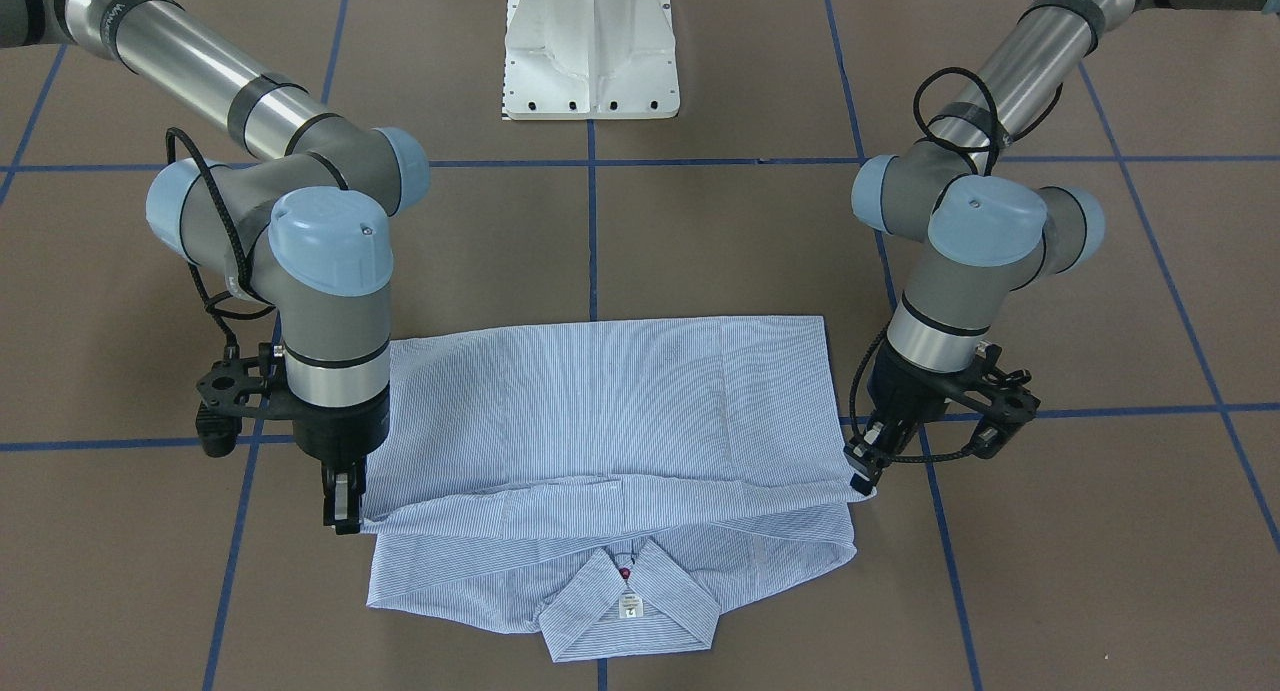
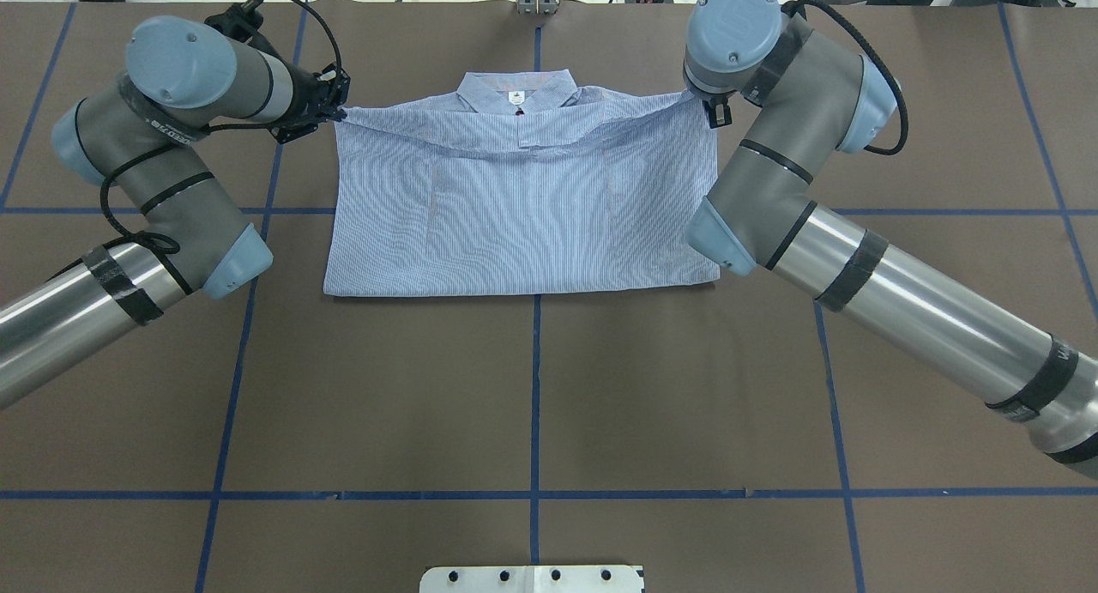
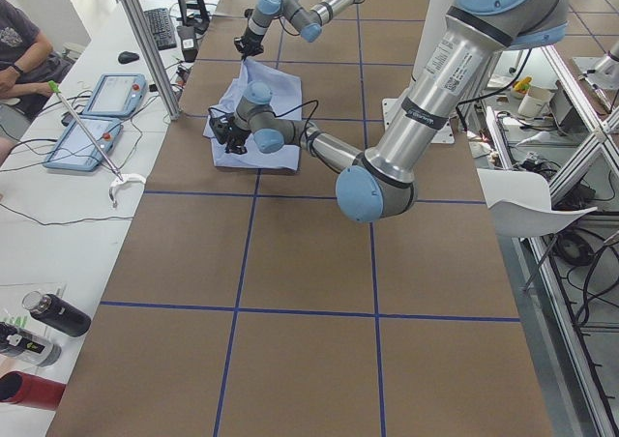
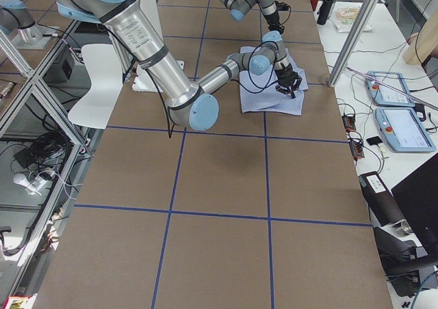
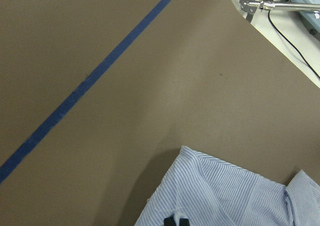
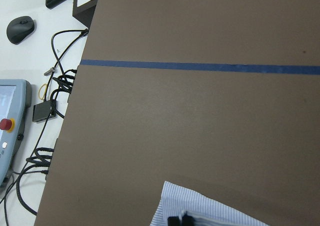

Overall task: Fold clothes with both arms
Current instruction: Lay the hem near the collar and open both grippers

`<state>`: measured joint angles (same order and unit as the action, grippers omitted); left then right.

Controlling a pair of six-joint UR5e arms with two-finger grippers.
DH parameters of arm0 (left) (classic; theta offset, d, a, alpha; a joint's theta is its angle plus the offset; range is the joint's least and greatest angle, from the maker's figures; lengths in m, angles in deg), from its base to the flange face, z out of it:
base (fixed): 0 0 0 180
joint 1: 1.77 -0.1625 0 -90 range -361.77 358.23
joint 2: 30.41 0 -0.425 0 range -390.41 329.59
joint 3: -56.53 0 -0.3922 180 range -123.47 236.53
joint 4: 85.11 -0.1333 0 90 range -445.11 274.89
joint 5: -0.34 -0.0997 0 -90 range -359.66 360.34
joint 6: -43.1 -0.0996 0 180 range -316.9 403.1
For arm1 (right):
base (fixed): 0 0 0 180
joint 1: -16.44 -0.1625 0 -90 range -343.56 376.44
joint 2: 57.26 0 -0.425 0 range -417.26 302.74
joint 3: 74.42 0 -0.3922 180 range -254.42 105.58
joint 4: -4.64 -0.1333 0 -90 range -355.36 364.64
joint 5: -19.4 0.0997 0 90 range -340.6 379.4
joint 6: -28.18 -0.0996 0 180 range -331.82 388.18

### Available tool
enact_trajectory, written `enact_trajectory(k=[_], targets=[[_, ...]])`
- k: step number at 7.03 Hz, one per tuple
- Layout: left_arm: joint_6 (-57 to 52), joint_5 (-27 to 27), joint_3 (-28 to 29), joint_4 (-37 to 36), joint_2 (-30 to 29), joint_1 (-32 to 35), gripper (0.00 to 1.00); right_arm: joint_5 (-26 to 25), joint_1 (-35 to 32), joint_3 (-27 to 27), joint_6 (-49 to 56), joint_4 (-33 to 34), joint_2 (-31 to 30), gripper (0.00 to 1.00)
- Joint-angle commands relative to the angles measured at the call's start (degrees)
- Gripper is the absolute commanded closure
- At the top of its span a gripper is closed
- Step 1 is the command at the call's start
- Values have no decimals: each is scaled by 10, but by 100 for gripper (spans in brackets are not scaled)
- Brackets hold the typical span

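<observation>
The blue-and-white striped shirt [image 2: 523, 207] lies on the brown table, folded into a rectangle, with its collar [image 2: 515, 91] and white label on the far side from the robot. The lower part is folded over up to just below the collar [image 1: 630, 611]. My left gripper [image 2: 336, 112] is shut on the folded layer's left corner, low over the table; it also shows in the front view [image 1: 862, 471]. My right gripper [image 2: 714, 112] is shut on the right corner and shows in the front view [image 1: 343, 511]. Both wrist views show closed fingertips [image 5: 176, 220] [image 6: 179, 219] on striped fabric.
The white pedestal base [image 1: 592, 51] stands behind the shirt on the robot's side. Blue tape lines [image 2: 536, 494] cross the brown table. Beyond the table's far edge are teach pendants [image 3: 102, 94], cables and a metal post [image 4: 349, 42]. Bottles [image 3: 58, 313] stand near the left end.
</observation>
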<state>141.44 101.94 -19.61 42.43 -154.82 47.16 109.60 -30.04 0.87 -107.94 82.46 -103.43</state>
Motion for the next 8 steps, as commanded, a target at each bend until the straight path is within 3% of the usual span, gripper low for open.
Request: enact_trajectory(k=[1, 3, 5, 6, 8], targets=[[0, -14, 33, 3, -27, 4, 100, 6, -6, -54, 10, -46, 8, 100], [-2, -17, 84, 45, -38, 3, 100, 6, -4, -86, 11, -56, 27, 100], [-2, -25, 93, 48, -40, 2, 100, 2, 6, -123, 13, -99, 26, 100], [-1, -25, 101, 52, -43, 1, 94, 0, 12, -125, 16, -98, 26, 100], [-1, -25, 106, 53, -44, 2, 82, -1, 12, -129, 16, -99, 26, 67]])
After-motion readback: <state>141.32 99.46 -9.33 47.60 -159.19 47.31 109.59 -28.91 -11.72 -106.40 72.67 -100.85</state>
